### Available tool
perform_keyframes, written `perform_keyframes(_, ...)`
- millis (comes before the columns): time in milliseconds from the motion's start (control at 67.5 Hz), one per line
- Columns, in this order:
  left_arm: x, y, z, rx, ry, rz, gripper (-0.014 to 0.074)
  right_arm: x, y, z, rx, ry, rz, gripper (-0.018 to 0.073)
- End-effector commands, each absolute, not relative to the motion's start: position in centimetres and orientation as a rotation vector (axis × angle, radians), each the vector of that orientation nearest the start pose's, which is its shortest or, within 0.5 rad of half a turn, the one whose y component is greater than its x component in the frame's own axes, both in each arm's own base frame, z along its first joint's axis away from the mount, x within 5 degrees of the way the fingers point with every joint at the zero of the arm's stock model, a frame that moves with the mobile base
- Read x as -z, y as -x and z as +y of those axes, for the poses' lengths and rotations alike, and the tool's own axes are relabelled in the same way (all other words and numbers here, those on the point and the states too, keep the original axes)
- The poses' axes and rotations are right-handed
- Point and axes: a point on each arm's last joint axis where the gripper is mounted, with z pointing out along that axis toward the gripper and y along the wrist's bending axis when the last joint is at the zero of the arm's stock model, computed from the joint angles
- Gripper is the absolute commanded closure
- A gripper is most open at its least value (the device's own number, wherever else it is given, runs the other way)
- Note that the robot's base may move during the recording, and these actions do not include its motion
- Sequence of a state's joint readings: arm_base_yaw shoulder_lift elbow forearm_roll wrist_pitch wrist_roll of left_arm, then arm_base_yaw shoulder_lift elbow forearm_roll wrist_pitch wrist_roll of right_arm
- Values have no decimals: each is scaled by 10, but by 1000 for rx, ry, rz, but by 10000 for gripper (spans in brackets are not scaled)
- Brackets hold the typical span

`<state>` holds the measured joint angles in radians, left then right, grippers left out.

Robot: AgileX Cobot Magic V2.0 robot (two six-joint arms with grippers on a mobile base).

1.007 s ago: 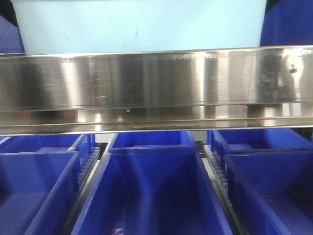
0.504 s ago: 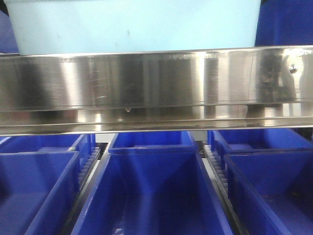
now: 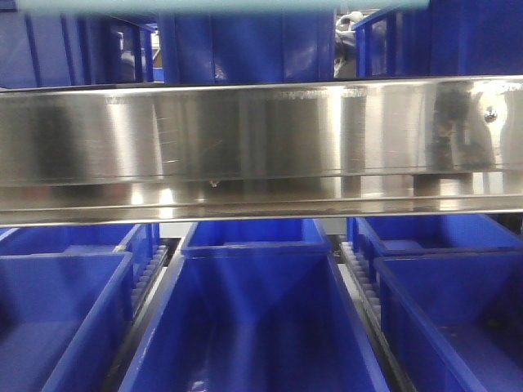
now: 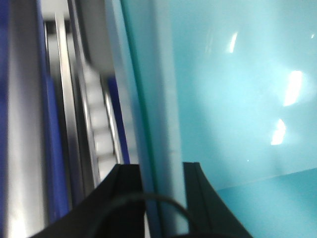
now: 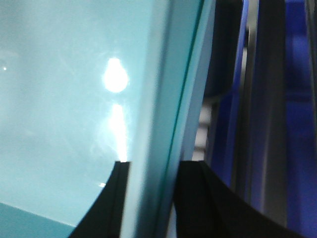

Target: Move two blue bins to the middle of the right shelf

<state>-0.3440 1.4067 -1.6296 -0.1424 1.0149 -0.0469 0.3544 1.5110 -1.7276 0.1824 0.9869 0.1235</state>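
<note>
A pale blue bin (image 4: 237, 99) fills both wrist views. My left gripper (image 4: 161, 168) is shut on its side wall, one black finger inside the bin and one outside. At the opposite side, my right gripper (image 5: 154, 166) is shut on the other wall of the same pale blue bin (image 5: 64, 89) in the same way. In the front view only a thin strip of the pale blue bin (image 3: 221, 4) shows at the very top edge, above the steel shelf rail (image 3: 261, 139). Neither gripper shows in that view.
Dark blue bins (image 3: 245, 45) stand on the shelf level behind the rail. Below the rail sit more dark blue bins: left (image 3: 57, 318), middle (image 3: 253, 327) and right (image 3: 458, 318), with roller tracks (image 3: 359, 286) between them.
The pale blue bin has risen almost out of the front view, uncovering the dark blue bins behind the rail. The shelf and the lower bins have not moved.
</note>
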Motion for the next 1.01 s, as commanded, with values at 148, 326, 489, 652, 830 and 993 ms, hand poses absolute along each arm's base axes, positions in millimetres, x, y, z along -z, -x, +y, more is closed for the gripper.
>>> perform_keyframes(148, -493, -249, -102, 441, -292, 2027, 707, -492, -291, 118, -474, 217, 2061, 713)
perform_keyframes(326, -492, -250, -102, 440, -293, 2031, 707, -491, -292, 119, -474, 217, 2063, 713)
perform_keyframes(489, -493, -250, -102, 441, -293, 2029, 707, -492, -292, 119, -475, 216, 2058, 713)
perform_keyframes(652, -494, -250, -102, 442, -289, 2015, 707, -492, -292, 119, -475, 216, 2056, 713)
perform_keyframes(830, -496, -251, -102, 444, -282, 1990, 707, -492, -292, 119, -475, 216, 2056, 713)
perform_keyframes(993, -498, -252, -102, 447, -276, 1967, 707, -492, -292, 119, -475, 216, 2056, 713)
